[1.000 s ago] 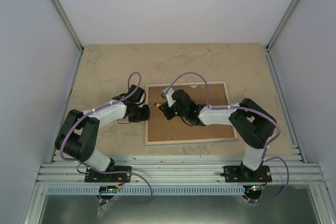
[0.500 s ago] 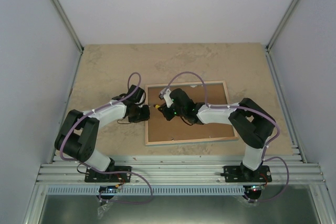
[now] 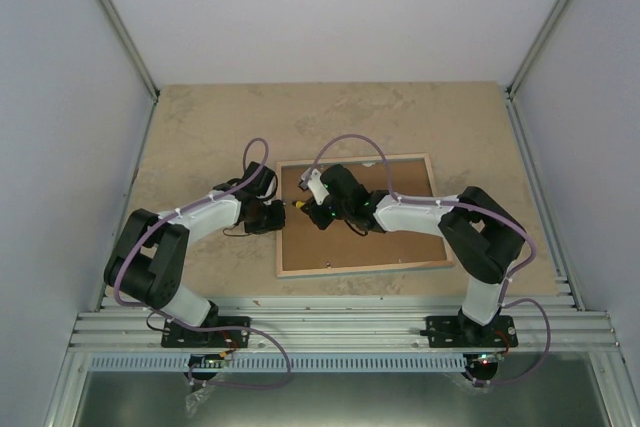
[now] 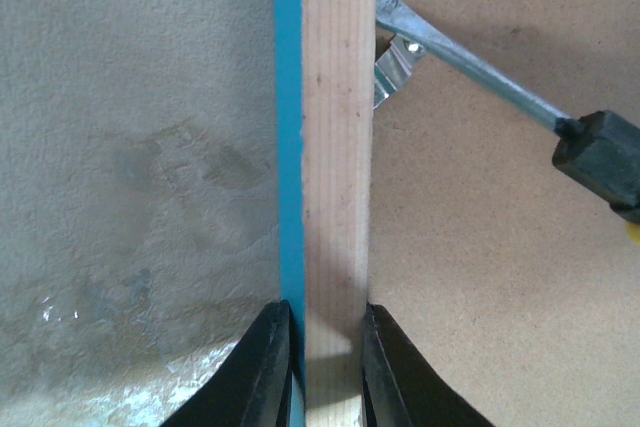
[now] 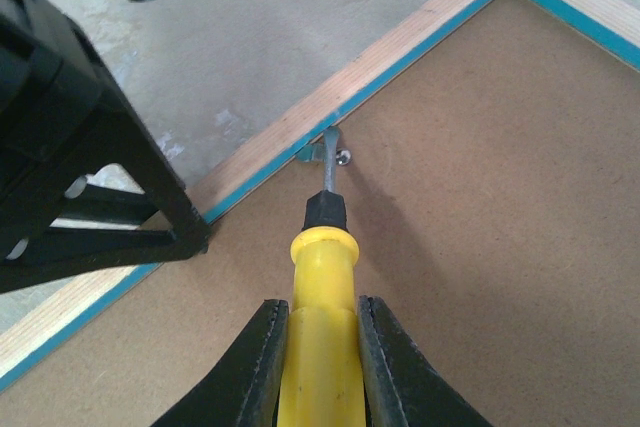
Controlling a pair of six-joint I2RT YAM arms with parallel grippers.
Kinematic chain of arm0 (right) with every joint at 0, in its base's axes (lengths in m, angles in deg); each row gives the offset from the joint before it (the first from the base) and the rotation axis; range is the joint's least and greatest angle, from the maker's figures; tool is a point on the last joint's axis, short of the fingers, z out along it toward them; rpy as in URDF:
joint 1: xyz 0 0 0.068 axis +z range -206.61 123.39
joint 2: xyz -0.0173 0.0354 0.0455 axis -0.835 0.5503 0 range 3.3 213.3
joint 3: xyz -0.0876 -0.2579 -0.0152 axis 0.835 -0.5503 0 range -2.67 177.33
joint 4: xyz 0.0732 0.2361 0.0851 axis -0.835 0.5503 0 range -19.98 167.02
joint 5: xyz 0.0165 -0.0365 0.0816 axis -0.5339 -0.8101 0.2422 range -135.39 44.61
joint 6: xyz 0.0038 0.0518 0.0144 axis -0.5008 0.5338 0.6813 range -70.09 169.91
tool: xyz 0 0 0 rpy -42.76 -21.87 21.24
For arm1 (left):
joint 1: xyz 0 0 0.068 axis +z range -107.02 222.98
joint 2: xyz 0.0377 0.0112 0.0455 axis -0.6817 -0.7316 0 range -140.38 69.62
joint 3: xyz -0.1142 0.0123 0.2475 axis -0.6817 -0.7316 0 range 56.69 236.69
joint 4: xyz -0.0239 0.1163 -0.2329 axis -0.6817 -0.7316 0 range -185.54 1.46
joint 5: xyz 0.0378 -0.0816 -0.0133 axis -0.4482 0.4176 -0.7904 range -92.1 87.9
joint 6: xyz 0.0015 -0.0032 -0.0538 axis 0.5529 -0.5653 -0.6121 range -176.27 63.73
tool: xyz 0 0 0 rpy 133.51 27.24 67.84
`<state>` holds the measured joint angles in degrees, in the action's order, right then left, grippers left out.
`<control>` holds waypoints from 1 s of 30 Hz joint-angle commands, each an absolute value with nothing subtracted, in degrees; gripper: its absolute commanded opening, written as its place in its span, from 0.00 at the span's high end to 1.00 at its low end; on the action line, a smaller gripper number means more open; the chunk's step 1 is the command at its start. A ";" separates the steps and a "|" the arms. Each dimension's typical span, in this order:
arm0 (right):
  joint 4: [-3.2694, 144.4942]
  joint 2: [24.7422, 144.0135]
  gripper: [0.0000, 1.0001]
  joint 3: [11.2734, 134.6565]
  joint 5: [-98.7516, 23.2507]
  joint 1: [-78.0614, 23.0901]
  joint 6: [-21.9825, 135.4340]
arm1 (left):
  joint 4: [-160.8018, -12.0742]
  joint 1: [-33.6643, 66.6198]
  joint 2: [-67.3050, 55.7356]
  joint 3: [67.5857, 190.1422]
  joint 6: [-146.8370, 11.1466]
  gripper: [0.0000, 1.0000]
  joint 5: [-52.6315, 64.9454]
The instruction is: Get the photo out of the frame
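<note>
Overhead view of a beige stone-patterned bench [image 3: 200,127] with a picture frame [image 3: 350,252] lying face down just to the 3 o'clock side of its centre, brown backing board up and edged in pale wood. The photo was hidden under the board and could not be seen. The left end effector [image 3: 279,215] reached in at the 9 o'clock side of the frame and was closed narrowly on that rail; its wrist view showed the two dark fingers [image 4: 270,367] pinching the pale wood strip [image 4: 338,147] with its turquoise outer face. The right end effector [image 3: 313,209] lay over the backing board, clamped on the yellow handle of a screwdriver [image 5: 322,277] that pointed toward 9 o'clock in the overhead view. The blade tip touched a small metal clip [image 4: 390,75] fixed to the board just inside the rail, beyond the left fingers.
</note>
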<state>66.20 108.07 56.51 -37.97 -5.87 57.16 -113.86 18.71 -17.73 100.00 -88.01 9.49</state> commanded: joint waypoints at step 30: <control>73.49 100.82 1.00 52.53 -43.24 -5.22 54.66 | -113.33 18.46 -16.42 99.62 -88.94 0.88 12.30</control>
